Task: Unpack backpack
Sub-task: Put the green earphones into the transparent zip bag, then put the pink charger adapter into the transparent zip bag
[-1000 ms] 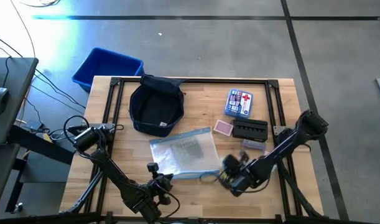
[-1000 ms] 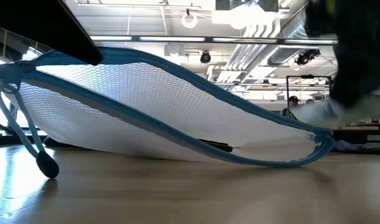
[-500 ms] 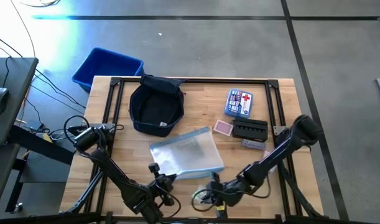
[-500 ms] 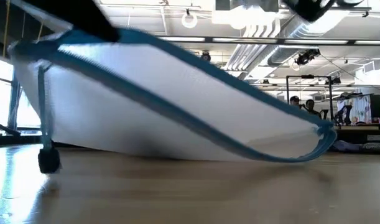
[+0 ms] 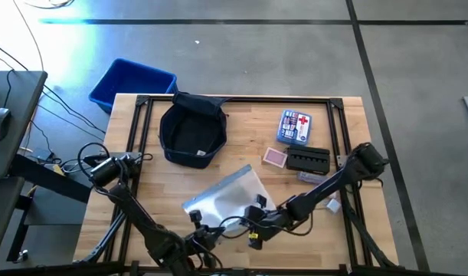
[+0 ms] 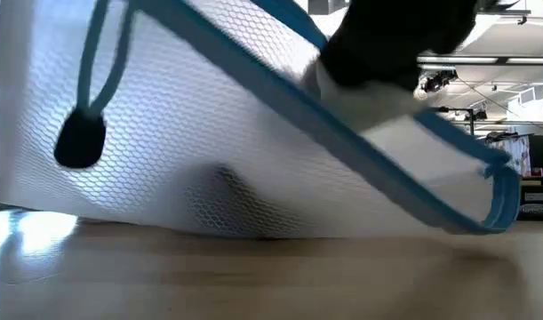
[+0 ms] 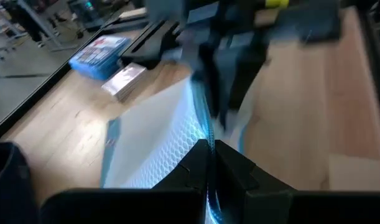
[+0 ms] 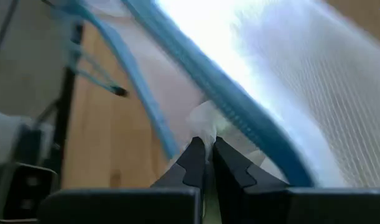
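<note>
High view: floppy dark navy fabric backpack (image 5: 192,135), open, interior dark, far-left table area; clear blue-zippered mesh pouch (image 5: 224,201) near front edge. Right gripper (image 5: 256,230) clenched on something whitish and see-through at pouch's opening. Left gripper (image 5: 194,239) clenched on pouch's edge.
Low view: pouch (image 6: 253,142) tilted, one end raised.

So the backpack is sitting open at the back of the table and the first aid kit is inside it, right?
No. The backpack is open at the back, but the first aid kit lies on the table to its right, as the high view shows.
</note>
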`<state>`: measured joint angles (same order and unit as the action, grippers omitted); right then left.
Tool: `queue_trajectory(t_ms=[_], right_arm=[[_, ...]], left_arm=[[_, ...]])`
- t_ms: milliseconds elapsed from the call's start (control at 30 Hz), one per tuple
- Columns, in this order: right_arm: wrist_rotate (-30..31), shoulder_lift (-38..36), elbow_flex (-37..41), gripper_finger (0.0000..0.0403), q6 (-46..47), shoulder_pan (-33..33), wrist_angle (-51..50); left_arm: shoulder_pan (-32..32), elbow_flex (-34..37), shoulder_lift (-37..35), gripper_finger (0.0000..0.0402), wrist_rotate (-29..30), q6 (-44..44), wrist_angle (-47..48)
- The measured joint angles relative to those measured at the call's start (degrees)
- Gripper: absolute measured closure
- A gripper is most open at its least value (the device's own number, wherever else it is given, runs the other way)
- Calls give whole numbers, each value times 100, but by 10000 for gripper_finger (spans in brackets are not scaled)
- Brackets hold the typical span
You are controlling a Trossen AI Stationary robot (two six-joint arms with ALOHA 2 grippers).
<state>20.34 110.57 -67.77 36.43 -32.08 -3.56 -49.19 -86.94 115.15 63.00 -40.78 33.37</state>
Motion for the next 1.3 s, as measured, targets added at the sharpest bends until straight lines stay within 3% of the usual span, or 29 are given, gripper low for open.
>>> queue_trajectory(t_ms=[67, 267, 333, 467, 733, 867, 967, 1100, 1300], right_arm=[[153, 140, 0, 403, 46, 55, 21], [1844, 194, 0, 400, 516, 321, -217], [1954, 194, 0, 394, 391, 478, -161], [1666, 194, 0, 357, 193, 747, -139], [1302, 238, 0, 205, -90, 927, 585], [1316, 236, 0, 159, -90, 882, 593], [985, 159, 0, 153, -218, 790, 552], [-55, -63, -2, 163, -474, 567, 318], [-145, -15, -2, 205, 214, 350, -521]], left_arm=[[-9, 0, 0, 402, -34, 282, -239], [-26, 2, 0, 402, -208, 572, -359], [-34, 17, 0, 402, -229, 581, -360], [-39, 17, 0, 402, -352, 694, -359], [-37, 21, 0, 402, -404, 696, -331], [-44, 22, 0, 402, -457, 696, -323], [-66, 22, 0, 402, -505, 696, -249], [-98, 22, 0, 402, -512, 612, 136], [-104, 31, 2, 402, -949, 786, 776]])
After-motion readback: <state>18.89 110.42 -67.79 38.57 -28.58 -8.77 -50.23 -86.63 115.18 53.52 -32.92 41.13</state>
